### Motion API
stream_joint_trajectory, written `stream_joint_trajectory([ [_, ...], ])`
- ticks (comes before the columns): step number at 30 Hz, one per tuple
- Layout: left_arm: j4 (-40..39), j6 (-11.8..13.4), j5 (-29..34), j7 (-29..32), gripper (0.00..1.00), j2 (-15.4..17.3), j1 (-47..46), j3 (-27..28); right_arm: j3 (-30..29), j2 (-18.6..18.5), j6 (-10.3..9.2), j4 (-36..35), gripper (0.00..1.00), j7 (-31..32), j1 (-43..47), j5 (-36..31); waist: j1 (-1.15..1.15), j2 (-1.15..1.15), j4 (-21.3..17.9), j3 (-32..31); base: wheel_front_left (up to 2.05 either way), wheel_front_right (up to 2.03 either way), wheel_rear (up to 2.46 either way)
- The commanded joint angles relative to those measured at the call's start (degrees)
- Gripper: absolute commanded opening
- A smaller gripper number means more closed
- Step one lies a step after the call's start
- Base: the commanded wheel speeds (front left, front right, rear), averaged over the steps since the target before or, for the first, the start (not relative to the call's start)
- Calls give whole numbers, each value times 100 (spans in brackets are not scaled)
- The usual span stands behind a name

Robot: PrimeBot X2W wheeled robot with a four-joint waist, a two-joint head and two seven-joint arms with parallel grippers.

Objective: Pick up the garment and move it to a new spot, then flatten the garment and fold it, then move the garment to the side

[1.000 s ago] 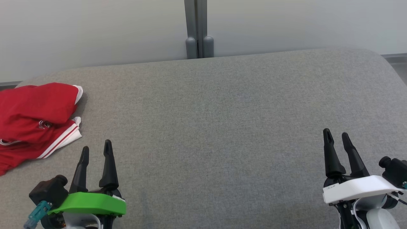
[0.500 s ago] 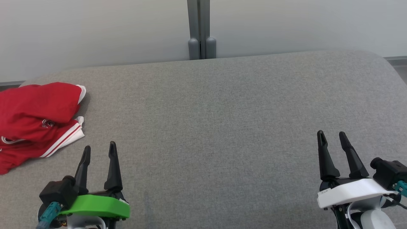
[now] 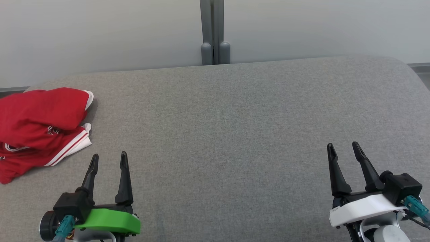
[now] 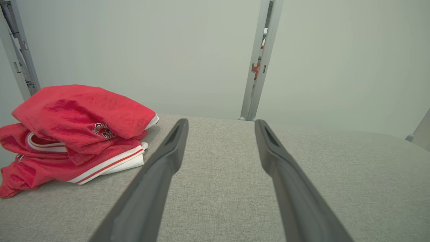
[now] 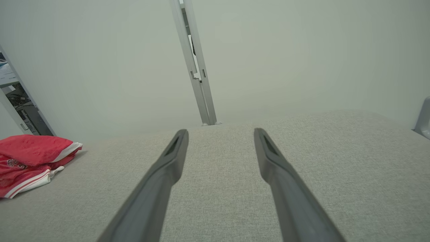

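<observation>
red garment (image 3: 40, 127), white trim with a red stripe, lies bunched in a heap at the left edge of the head view, mid-height, on the grey fabric surface (image 3: 218, 134). left gripper (image 3: 109, 155), lower left: fingers apart, holding nothing, tips near the heap's lower right corner, not touching. right gripper (image 3: 343, 145), lower right: fingers apart, holding nothing, well apart from the heap. left wrist view: heap lies left of the 2 fingers. grey post (image 3: 215, 33) at top centre.
</observation>
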Motion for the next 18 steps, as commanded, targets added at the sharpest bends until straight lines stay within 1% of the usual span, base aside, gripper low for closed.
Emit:
stream_joint_trajectory([
  [1, -4, 29, 130, -50, 100, 52, 40, -18, 18, -8, 2, -19, 100, -59, 50, -141, 0, 0, 7, -1, 0, 0, 0],
  [11, 93, 44, 456, -156, 100, 57, 55, -55, 33, 35, 2, 28, 100, -171, 98, -492, 0, 0, 65, -21, 0, 0, 0],
  [18, 106, 34, 547, -188, 100, 70, 91, -17, 12, 51, 2, 37, 100, -225, 124, -680, 0, 0, 127, -46, 0, 0, 0],
])
